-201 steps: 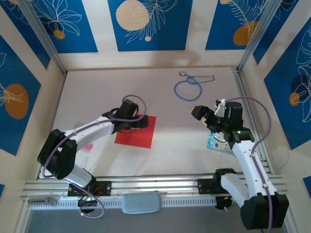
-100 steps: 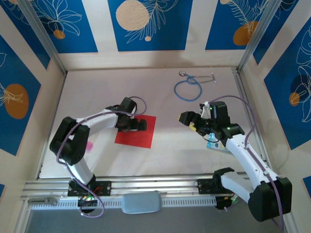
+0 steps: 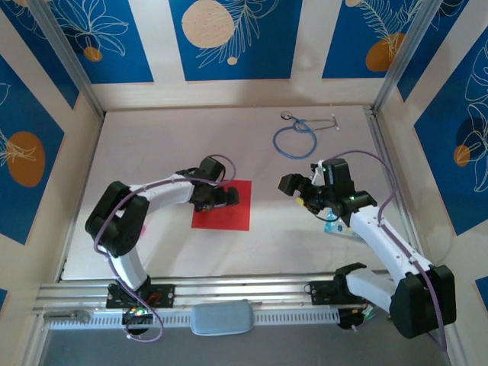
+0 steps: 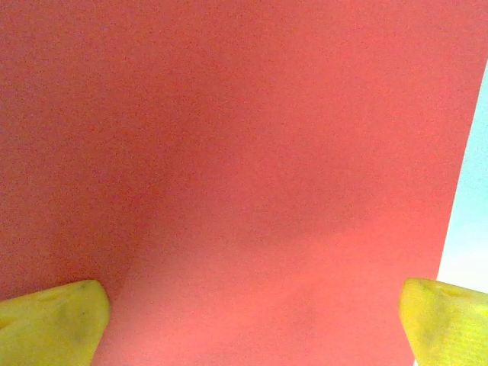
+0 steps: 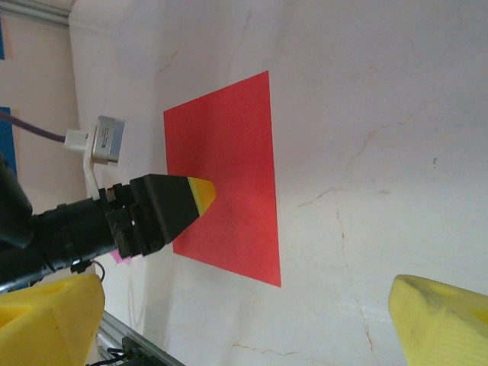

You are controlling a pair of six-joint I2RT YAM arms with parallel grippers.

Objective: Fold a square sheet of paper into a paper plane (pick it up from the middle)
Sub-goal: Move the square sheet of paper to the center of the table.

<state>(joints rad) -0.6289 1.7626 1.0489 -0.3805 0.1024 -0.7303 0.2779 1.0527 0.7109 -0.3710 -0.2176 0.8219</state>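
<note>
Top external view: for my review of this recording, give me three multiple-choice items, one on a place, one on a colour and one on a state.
1. Where on the white table does the blue looped tube stethoscope lie?
A. at the near edge, by the arm bases
B. at the far right, beyond the right claw
C. on the paper

2. What colour is the thin matte square sheet of paper?
A. red
B. green
C. yellow

3. How does the left claw stand?
A. open over the sheet
B. shut on a lifted sheet
C. shut on the stethoscope

Answers:
1 B, the loop lies near the far right corner.
2 A, the sheet is bright red in every view.
3 A, the left wrist view shows its yellow fingertips wide apart with flat paper between them.
</note>
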